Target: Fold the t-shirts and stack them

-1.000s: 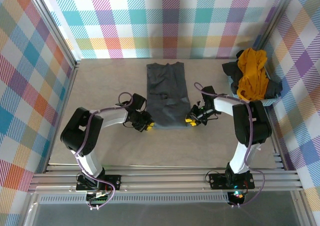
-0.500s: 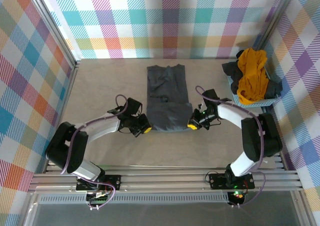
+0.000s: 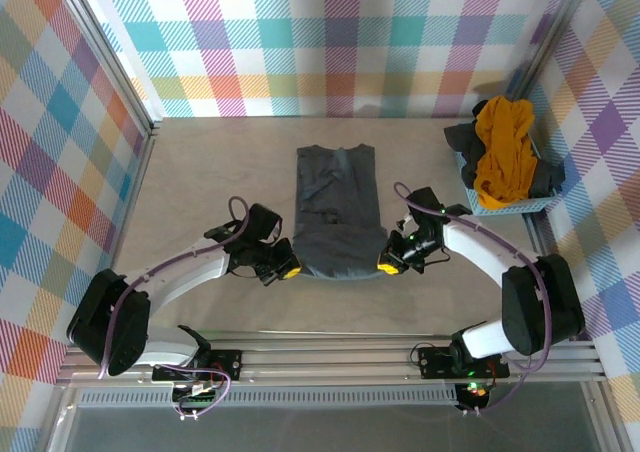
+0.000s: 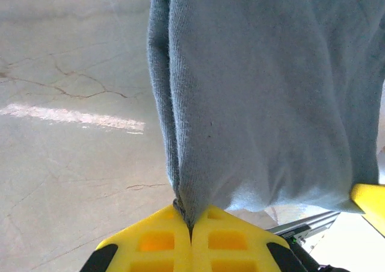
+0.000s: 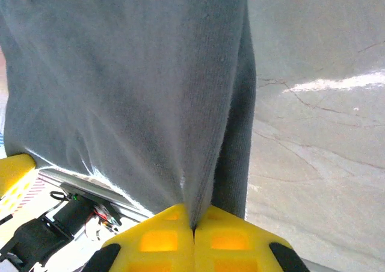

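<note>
Slate-grey t-shirt (image 3: 337, 207) lies as a long, narrow strip at the middle of the surface (image 3: 200, 172), folded lengthwise, its collar end towards the far wall and its hem towards the arms. The hem edge is lifted slightly off the surface between the two arms.

The left fingers (image 3: 288, 270) are pressed together on the near left corner of that hem. From the left wrist, the yellow pads (image 4: 191, 239) meet with a bunched fold of grey cloth (image 4: 271, 91) pinched between them, the pale surface (image 4: 72, 103) beyond.

The right fingers (image 3: 388, 266) are clamped the same way on the near right corner. From the right wrist, the pads (image 5: 194, 239) are closed tight on the cloth (image 5: 120, 73).

At the far right stands a light blue basket (image 3: 540, 204). A mustard-yellow t-shirt (image 3: 503, 157) is heaped over it, with a dark grey t-shirt (image 3: 462, 137) crumpled beneath and spilling over the rim.
</note>
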Robot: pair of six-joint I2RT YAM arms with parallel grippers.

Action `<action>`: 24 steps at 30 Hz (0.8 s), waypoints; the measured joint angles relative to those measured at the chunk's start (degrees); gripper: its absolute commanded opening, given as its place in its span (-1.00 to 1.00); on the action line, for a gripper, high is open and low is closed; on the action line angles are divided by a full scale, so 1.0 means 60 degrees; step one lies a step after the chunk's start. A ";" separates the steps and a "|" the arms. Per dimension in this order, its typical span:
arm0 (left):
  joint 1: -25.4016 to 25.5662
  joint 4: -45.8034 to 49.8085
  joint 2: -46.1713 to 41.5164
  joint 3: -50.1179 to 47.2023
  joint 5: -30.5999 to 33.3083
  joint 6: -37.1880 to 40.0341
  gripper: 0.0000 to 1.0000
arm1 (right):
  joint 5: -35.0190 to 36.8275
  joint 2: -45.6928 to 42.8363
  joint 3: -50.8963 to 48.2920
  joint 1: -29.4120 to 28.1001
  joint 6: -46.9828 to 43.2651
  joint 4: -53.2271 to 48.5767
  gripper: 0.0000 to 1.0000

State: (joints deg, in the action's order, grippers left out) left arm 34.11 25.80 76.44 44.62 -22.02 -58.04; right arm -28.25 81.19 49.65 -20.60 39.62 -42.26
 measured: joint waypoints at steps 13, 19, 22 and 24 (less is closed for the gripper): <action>-0.1647 0.0353 0.2131 0.4983 0.0251 0.0073 -1.00 | 0.0189 0.2448 0.5635 0.0940 0.0007 -0.1286 -1.00; -0.2463 0.0401 0.5016 0.8222 0.0022 0.0127 -1.00 | -0.0073 0.5628 1.0051 0.1399 0.0124 -0.1985 -1.00; -0.2725 0.0444 0.6655 1.0105 -0.0036 0.0153 -1.00 | -0.0259 0.7461 1.2407 0.1577 0.0401 -0.2215 -1.00; -0.2849 0.0492 0.7883 1.1522 -0.0095 0.0153 -0.91 | -0.0477 0.8779 1.3956 0.1698 0.0750 -0.2284 -0.56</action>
State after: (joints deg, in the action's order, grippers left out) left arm 17.02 28.75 123.74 113.75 -22.59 -57.12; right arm -31.11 133.86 133.38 -10.41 44.12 -55.96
